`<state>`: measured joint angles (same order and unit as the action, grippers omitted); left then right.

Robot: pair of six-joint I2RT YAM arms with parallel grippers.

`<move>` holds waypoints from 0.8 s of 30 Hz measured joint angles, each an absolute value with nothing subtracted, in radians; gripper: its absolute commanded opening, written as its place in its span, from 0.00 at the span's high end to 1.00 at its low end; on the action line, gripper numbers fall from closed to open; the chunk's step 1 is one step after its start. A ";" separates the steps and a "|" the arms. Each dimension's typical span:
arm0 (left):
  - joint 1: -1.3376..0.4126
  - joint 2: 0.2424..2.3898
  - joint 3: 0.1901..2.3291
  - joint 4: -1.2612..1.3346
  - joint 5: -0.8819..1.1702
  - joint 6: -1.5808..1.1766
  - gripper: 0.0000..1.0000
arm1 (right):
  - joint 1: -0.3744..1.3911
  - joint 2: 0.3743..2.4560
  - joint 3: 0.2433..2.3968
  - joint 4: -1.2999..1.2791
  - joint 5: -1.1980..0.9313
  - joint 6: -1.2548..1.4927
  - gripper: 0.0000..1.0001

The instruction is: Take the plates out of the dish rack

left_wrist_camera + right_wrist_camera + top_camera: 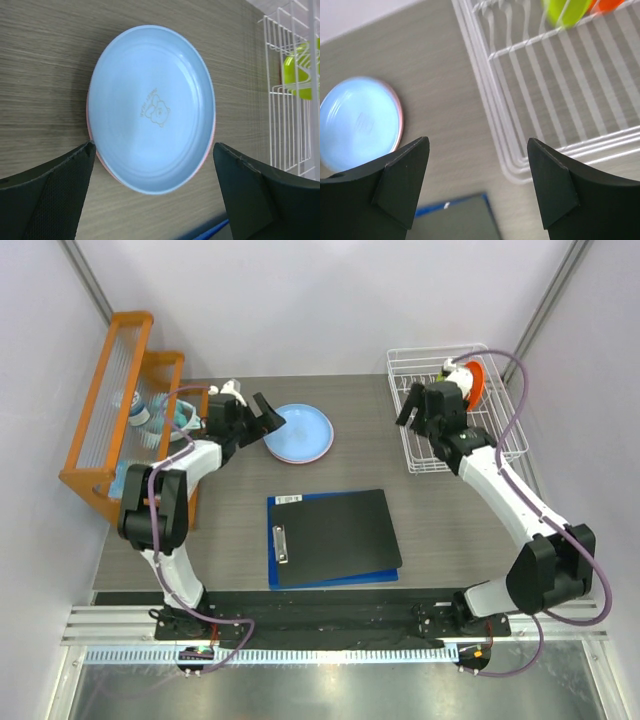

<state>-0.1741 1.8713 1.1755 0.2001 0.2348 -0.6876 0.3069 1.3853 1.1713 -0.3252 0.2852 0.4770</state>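
A light blue plate [300,430] lies flat on the table, stacked on a pink plate whose rim [89,122] peeks out beneath it. My left gripper [268,418] hovers open at the stack's left edge, its fingers on either side of the near rim in the left wrist view [154,150], holding nothing. The white wire dish rack [505,435] stands at the back right. An orange plate [475,380] and a lime green plate [300,70] stand upright in it. My right gripper [415,408] is open and empty over the rack's left side [477,142].
An orange stepped shelf [110,410] with a teal cup [185,420] stands at the far left. A black clipboard [335,535] lies on a blue one [330,582] in the middle front. White walls close in on both sides.
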 measured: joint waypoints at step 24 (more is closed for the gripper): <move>-0.406 1.232 0.835 0.030 0.187 -0.561 0.01 | 0.046 2.072 1.890 -0.329 0.648 0.138 0.25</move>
<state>-0.4065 1.2320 0.8352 0.0299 0.1875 -0.5613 0.0456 2.0724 1.8904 -0.3290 0.6476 0.1375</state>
